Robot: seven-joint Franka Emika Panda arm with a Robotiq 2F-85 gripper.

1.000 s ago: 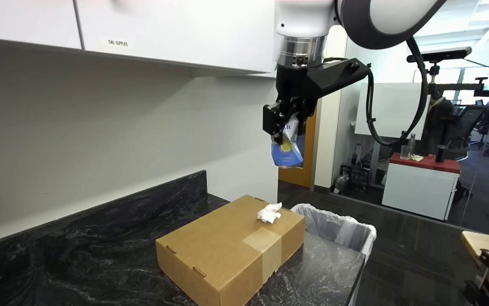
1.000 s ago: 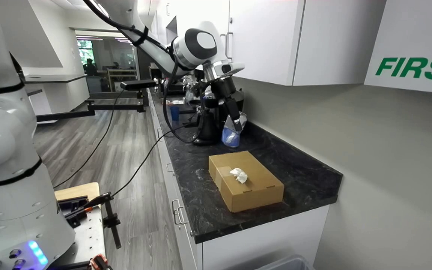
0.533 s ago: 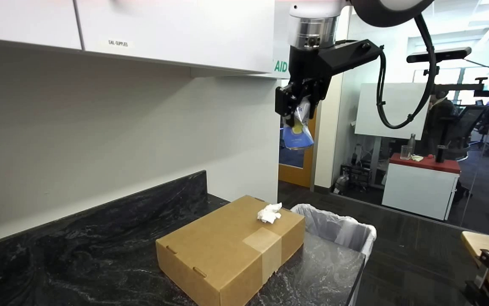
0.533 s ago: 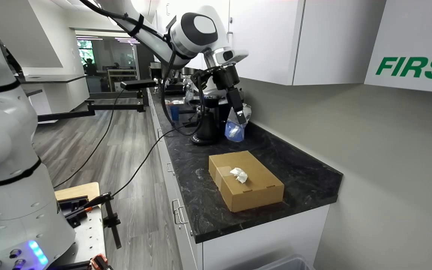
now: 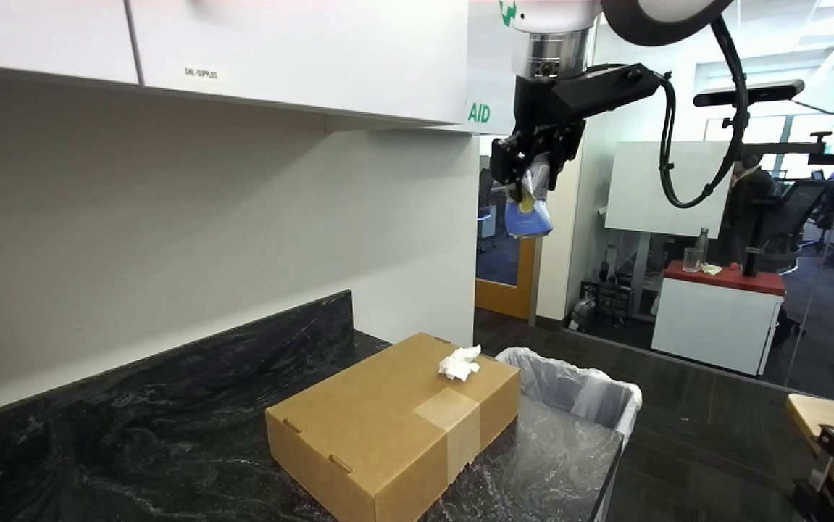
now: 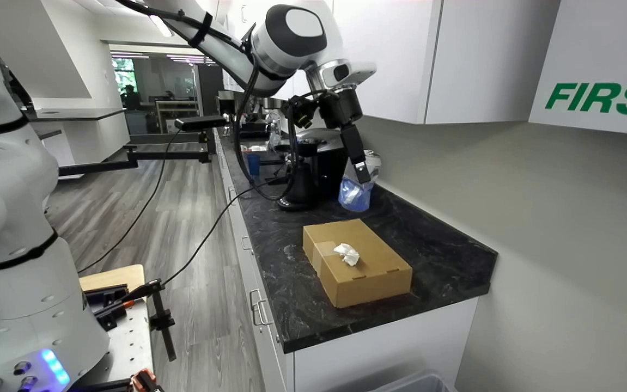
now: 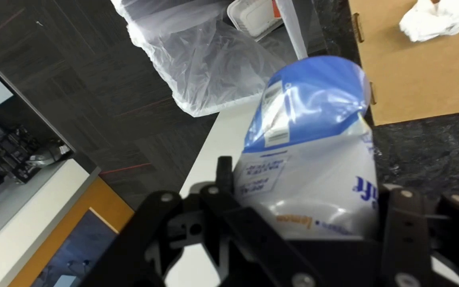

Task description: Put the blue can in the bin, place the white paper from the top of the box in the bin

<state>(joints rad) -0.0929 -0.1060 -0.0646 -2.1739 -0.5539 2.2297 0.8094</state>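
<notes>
- High in the air, my gripper (image 7: 307, 187) is clamped on the blue can (image 7: 309, 147), pressing it from both sides around its white part.
- The can hangs with its blue end downward, tilted a little in an exterior view; its wall looks dented, and in the wrist view its lettering reads upside down to me.
- I hold it well apart from the box (image 5: 380, 417) and from the dark countertop (image 5: 134, 449) on which that box lies.
- The bin (image 5: 632, 406) stands just beside the countertop, lined with a crinkled clear bag (image 7: 213, 59) that drapes over its rim.
- From my wrist I look partly into it: a white tray (image 7: 251, 18) lies inside, with a bit of orange-red beside it, too cut off to name.
- In that same view the can's blue end borders a corner of the bag; whether the can is over the opening, I cannot tell.
- Crumpled white paper (image 5: 459, 362) rests on top of the box, near the strip of tape (image 5: 449, 408), apart from my grip.
- White cabinets (image 5: 301, 51) hang above the countertop, and a blue cup (image 6: 253, 164) stands farther along it in an exterior view.
- On my base (image 6: 24, 305), a light strip (image 6: 54, 366) glows blue.
</notes>
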